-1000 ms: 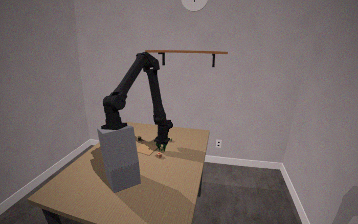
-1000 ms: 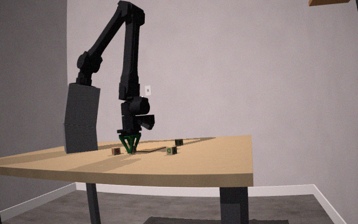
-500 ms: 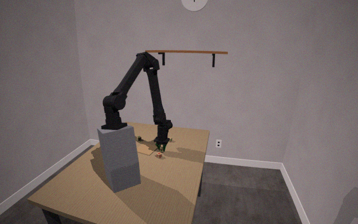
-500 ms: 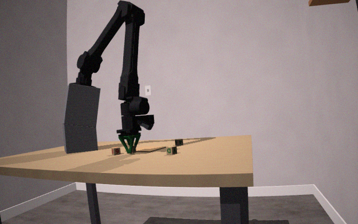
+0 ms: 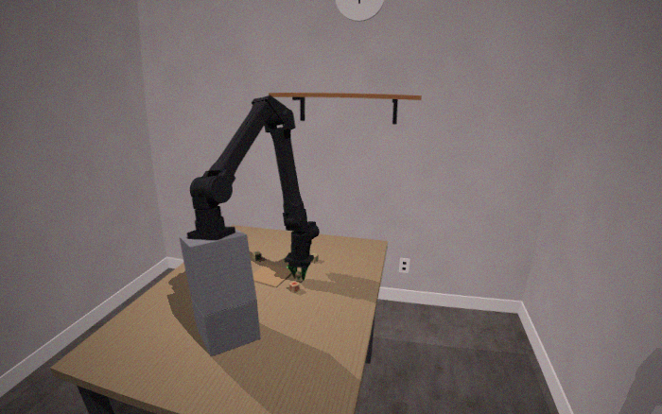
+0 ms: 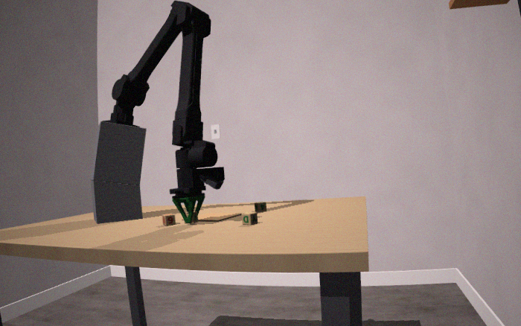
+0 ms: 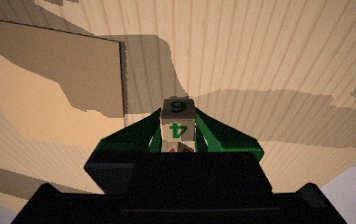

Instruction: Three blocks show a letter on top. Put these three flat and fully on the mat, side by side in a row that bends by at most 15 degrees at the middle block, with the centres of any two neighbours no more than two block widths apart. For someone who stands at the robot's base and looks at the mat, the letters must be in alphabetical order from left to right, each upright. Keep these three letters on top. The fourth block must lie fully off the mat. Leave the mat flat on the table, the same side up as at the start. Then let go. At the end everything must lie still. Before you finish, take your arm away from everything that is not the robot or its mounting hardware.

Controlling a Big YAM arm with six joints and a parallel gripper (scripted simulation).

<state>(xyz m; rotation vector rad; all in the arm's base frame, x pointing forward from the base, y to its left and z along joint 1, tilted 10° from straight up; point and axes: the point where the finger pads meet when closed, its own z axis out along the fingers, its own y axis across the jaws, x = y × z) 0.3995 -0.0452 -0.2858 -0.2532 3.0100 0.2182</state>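
Jaws (image 5: 298, 273) (image 6: 188, 220) pinch the block with green 4 and 6 marks (image 5: 299, 276) (image 6: 194, 217) (image 7: 178, 119), just beside the mat (image 5: 267, 276) (image 6: 219, 216) (image 7: 95, 75) and off it; can't tell if it touches the worktop (image 5: 312, 317) (image 6: 299, 234) (image 7: 260, 45). The red-marked block (image 5: 293, 286) (image 6: 168, 219) sits near the mat, on its robot-base side; the green-D block (image 5: 315, 258) (image 6: 249, 219) and the dark-sided block (image 5: 257, 255) (image 6: 260, 206) lie beyond the mat from the base, all three off it.
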